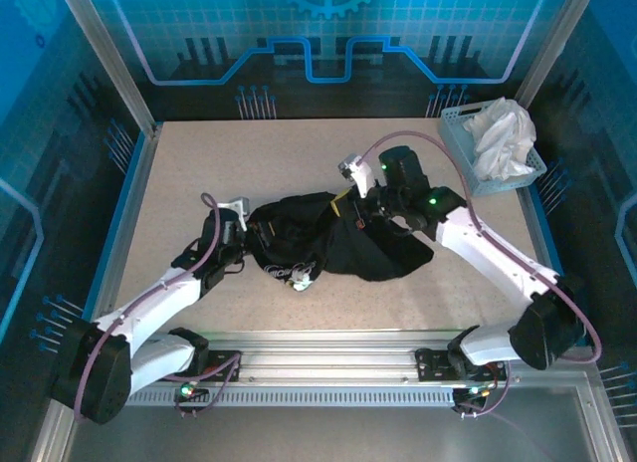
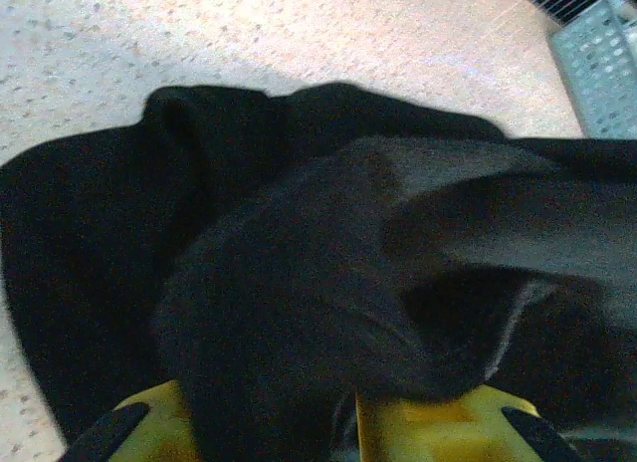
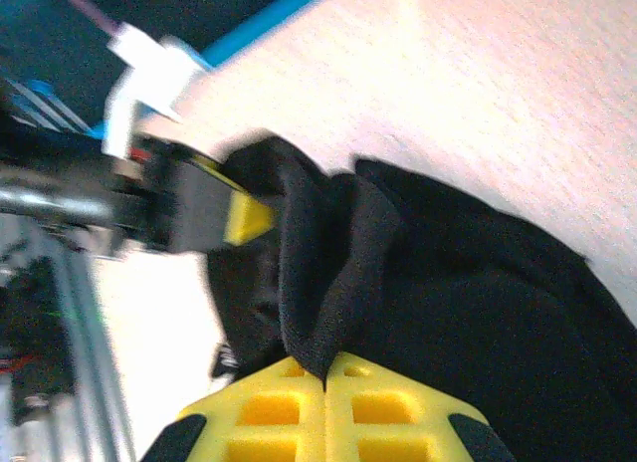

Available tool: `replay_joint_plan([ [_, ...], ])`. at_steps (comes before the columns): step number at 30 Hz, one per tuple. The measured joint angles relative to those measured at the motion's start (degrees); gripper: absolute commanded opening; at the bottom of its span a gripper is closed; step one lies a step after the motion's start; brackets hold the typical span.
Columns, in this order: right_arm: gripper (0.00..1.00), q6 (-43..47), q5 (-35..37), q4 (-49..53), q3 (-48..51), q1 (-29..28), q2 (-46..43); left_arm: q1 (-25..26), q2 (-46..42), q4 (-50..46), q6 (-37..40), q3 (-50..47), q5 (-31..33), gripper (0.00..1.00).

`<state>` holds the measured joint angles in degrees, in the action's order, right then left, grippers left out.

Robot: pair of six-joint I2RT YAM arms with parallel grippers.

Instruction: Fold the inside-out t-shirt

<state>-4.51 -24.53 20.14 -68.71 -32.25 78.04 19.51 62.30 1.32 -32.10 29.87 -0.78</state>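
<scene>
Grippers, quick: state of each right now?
Left gripper: shirt between its jaws, grip cannot be told.
Right gripper: closed on a fold of the shirt.

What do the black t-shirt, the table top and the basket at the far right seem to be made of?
Black t-shirt: soft matte knit, probably cotton; it lies in limp folds without shine. Table top: hard, smooth sheet, beige with fine speckles, perhaps laminate. Basket: probably moulded plastic, pale grey-blue; its walls have a regular grid of holes.
</scene>
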Motion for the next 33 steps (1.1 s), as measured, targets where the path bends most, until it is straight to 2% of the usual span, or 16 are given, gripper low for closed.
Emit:
replay_joint_plan([
  [3, 0.00, -1.6, -3.7, -1.4, 0.3, 0.0, 1.0, 0.6, -0.2, -3.1, 0.4, 1.0, 2.4, 0.61],
  [6, 0.00, -2.5, -5.4, -1.3, 1.0, 0.0, 2.7, 4.9, -3.3, -6.9, 1.7, 1.2, 7.1, 0.66],
  [9, 0.00, -3.2, -6.1, -1.4, 1.4, 0.1, 3.3, 11.4, -7.1, -8.3, 3.7, 1.6, 9.6, 0.67],
  [12, 0.00, -3.5, -6.4, -1.4, 1.4, 0.2, 3.3, 15.5, -6.6, -8.4, 5.4, 3.6, 9.8, 0.67],
  [19, 0.00, -3.9, -6.5, -1.4, 1.4, 0.4, 3.3, 17.2, 2.0, -7.5, 6.8, 7.1, 9.2, 0.65],
  [21, 0.00, -4.6, -6.4, -1.4, 1.4, 0.8, 3.3, 17.2, 4.8, -6.8, 7.2, 8.0, 8.1, 0.60],
  [22, 0.00, -5.1, -6.4, -1.4, 1.4, 1.0, 3.3, 17.2, 6.4, -6.2, 7.5, 8.7, 7.4, 0.54],
  [24, 0.00, -6.1, -6.4, -1.5, 1.4, 1.4, 3.3, 17.1, 9.2, -5.0, 8.1, 9.9, 6.3, 0.38],
  [27, 0.00, -7.4, -6.4, -1.9, 1.4, 1.6, 3.3, 17.2, 12.8, -4.0, 9.4, 11.5, 4.6, 0.07],
  [28, 0.00, -8.0, -6.2, -1.9, 1.6, 1.8, 3.3, 17.0, 13.4, -3.9, 9.6, 11.9, 3.7, 0.00],
  [31, 0.02, -9.2, -3.4, -1.7, 3.1, 3.2, 1.7, 14.8, 12.3, -2.3, 9.8, 11.9, -1.0, 0.00],
  [33, 0.04, -9.0, 2.6, -0.3, 4.4, 3.5, -0.5, 11.2, 8.6, 1.2, 8.4, 10.0, -6.5, 0.00],
])
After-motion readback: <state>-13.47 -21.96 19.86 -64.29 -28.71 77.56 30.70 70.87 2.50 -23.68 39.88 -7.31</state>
